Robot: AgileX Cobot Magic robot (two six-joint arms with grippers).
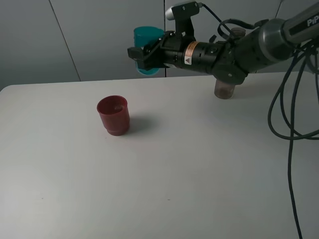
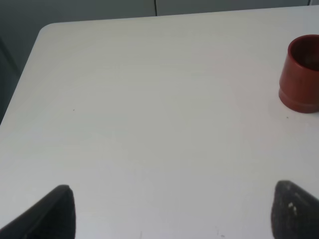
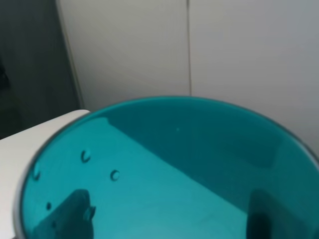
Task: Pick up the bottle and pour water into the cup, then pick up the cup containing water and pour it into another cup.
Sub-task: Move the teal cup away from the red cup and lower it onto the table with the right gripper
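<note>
Exterior high view shows the teal cup (image 1: 148, 50) held in the air, upright or close to it, its long axis roughly vertical and its open rim upward, clamped between the fingers of the right gripper (image 1: 145, 59). That arm (image 1: 239, 50) reaches in nearly level from the right side and across the middle, its wrist lying almost horizontal above the far part of the table (image 1: 199, 174), with black cables hanging off it at the right. From the right wrist camera the cup (image 3: 169, 169) fills most of the picture, its round rim facing the lens; the dark fingers (image 3: 67, 216) show through the translucent wall on both sides of it, and a few small droplets cling inside; whether water stands in it I cannot tell. Below and to the left of those fingers, apart from them, the red cup (image 1: 113, 115) stands upright on the table with its mouth up; its contents cannot be made out. Behind the arm, the bottle (image 1: 225, 89) stands upright on the table, mostly hidden. In the left wrist view the left gripper (image 2: 174, 211) hangs over bare table with its two fingertips spread wide and holding nothing, the red cup (image 2: 302, 73) well off to one side.
</note>
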